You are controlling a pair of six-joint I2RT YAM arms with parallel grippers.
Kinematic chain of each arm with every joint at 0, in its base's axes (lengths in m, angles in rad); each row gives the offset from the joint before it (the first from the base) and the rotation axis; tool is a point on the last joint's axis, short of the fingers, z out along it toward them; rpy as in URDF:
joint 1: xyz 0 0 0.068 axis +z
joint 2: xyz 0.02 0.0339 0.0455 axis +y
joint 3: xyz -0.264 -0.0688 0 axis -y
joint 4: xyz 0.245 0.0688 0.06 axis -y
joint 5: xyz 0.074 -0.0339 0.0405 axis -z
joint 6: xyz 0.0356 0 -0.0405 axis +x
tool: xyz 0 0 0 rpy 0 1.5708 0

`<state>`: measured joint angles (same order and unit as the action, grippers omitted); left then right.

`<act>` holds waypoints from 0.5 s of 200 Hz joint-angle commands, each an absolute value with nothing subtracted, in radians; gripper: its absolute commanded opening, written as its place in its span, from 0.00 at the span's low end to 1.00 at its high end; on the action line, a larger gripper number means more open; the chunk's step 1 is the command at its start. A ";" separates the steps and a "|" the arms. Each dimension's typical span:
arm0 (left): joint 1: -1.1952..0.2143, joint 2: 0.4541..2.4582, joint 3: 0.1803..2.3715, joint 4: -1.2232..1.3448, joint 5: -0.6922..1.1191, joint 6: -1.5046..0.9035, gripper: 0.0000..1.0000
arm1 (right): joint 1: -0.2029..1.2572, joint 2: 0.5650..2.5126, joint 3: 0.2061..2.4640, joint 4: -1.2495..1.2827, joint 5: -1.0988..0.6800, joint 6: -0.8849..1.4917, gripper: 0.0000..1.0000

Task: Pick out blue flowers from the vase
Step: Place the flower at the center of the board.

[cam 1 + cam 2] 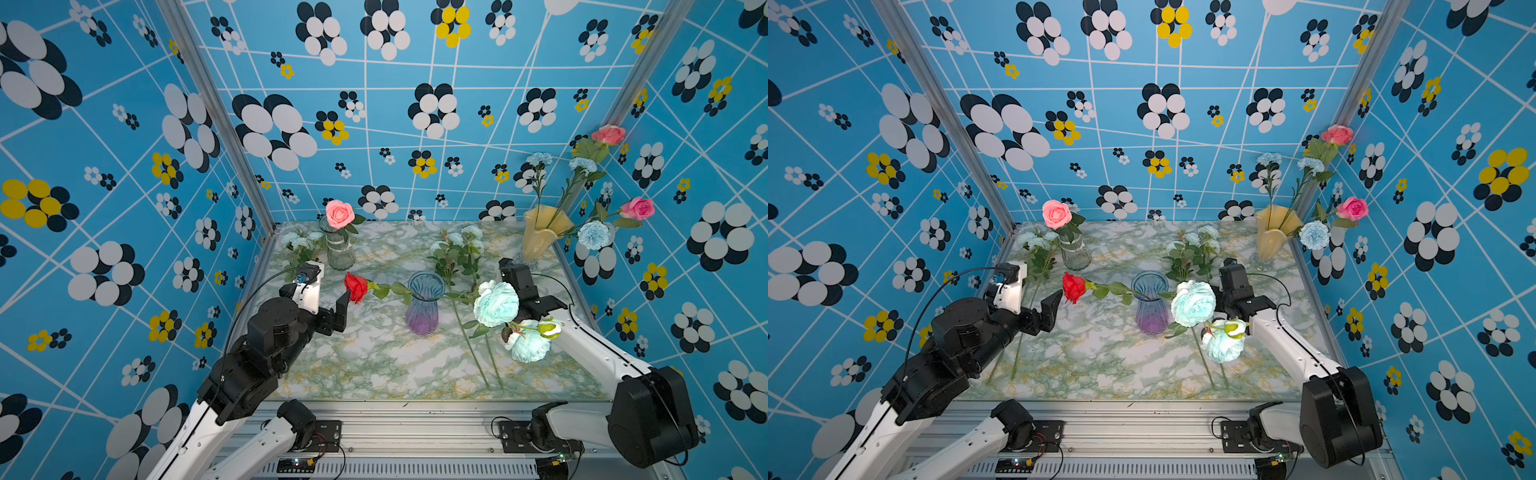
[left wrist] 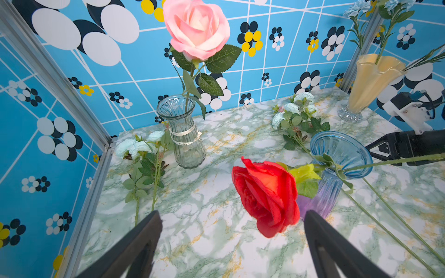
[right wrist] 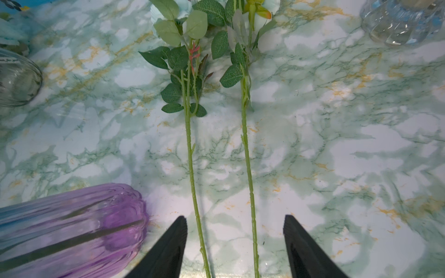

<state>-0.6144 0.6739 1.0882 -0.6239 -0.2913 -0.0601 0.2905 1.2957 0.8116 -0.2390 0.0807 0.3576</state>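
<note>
1. The right pincer hangs released and empty above the bench, its fingers standing either side of two thin green stems that lie flat beneath, untouched.
2. Those stems seem to belong to the small blue blooms already laid out on the bench; a second lot lies beside the clear vase.
3. The large blue spray is not out yet: its stem runs into the blue-to-purple vase, and it leans so far that the heads sit over the right arm; resting on it or not, I cannot tell.
4. The left pincer is spread wide, gripping nothing, with the red rose just ahead of it, stationed there, I'd guess, to steady rose and vase during a pull.
5. More blue carnations stand in the yellow vase.
6. Ribbed glass, glossy marble-print top, ruffled fabric petals, thin knobbly stems: light, springy stuff that snags easily.
</note>
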 commanded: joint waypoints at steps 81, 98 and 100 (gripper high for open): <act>-0.910 1.023 1.394 -0.607 -0.181 0.102 0.96 | 0.290 1.252 0.654 0.079 0.153 0.391 0.68; -0.946 1.112 1.390 -0.553 -0.177 0.128 0.96 | 0.291 1.243 0.643 0.090 0.152 0.390 0.68; -0.947 1.121 1.387 -0.543 -0.175 0.130 0.96 | 0.291 1.242 0.642 0.091 0.152 0.390 0.69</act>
